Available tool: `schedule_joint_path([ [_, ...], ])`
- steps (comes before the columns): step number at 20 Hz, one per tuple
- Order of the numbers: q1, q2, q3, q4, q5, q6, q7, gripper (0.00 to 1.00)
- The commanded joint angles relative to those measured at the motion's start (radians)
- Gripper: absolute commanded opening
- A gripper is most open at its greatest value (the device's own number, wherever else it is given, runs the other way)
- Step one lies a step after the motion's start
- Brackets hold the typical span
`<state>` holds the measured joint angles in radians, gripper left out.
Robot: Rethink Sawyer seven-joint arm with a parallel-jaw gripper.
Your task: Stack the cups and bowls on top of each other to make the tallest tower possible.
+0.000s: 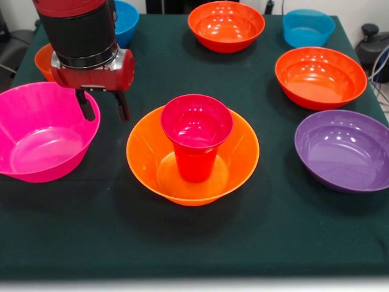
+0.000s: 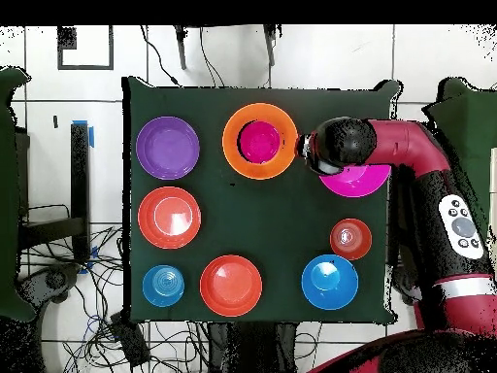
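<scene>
The tower stands at the middle front: a large yellow-orange flared bowl with an orange-red cup upright in it and a small magenta bowl sitting on the cup's mouth. In the overhead view the yellow-orange bowl and the magenta bowl show; the cup is hidden beneath. My gripper is open and empty. It hangs above the right rim of the large pink bowl, left of the tower. In the overhead view my arm covers part of the pink bowl.
Two orange-red bowls, a purple bowl, a blue bowl, another blue bowl and a small orange bowl stand around the back and right of the table.
</scene>
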<state>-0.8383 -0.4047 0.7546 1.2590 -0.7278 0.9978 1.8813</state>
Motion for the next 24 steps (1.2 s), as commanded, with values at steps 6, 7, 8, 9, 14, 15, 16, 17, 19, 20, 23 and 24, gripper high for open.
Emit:
schedule_joint_path([
  [6, 0.065, 0.052, -0.081, -0.062, -0.118, -0.039, -0.209, 1.0],
  [7, 0.068, 0.055, -0.084, -0.066, -0.122, -0.04, -0.204, 1.0],
  [8, 0.069, 0.06, -0.086, -0.068, -0.127, -0.047, -0.202, 1.0],
  [9, 0.07, 0.063, -0.087, -0.07, -0.13, -0.049, -0.201, 1.0],
  [14, 0.079, 0.077, -0.1, -0.087, -0.153, -0.049, -0.191, 1.0],
  [15, 0.081, 0.078, -0.102, -0.089, -0.158, -0.05, -0.189, 1.0],
  [16, 0.082, 0.079, -0.104, -0.091, -0.163, -0.053, -0.192, 1.0],
  [17, 0.083, 0.08, -0.104, -0.091, -0.165, -0.055, -0.191, 1.0],
  [19, 0.089, 0.081, -0.113, -0.097, -0.173, -0.051, -0.188, 1.0],
  [20, 0.096, 0.081, -0.121, -0.102, -0.18, -0.046, -0.181, 1.0],
  [23, 0.105, 0.08, -0.134, -0.108, -0.195, -0.04, -0.176, 1.0],
  [24, 0.106, 0.078, -0.138, -0.106, -0.201, -0.042, -0.176, 1.0],
])
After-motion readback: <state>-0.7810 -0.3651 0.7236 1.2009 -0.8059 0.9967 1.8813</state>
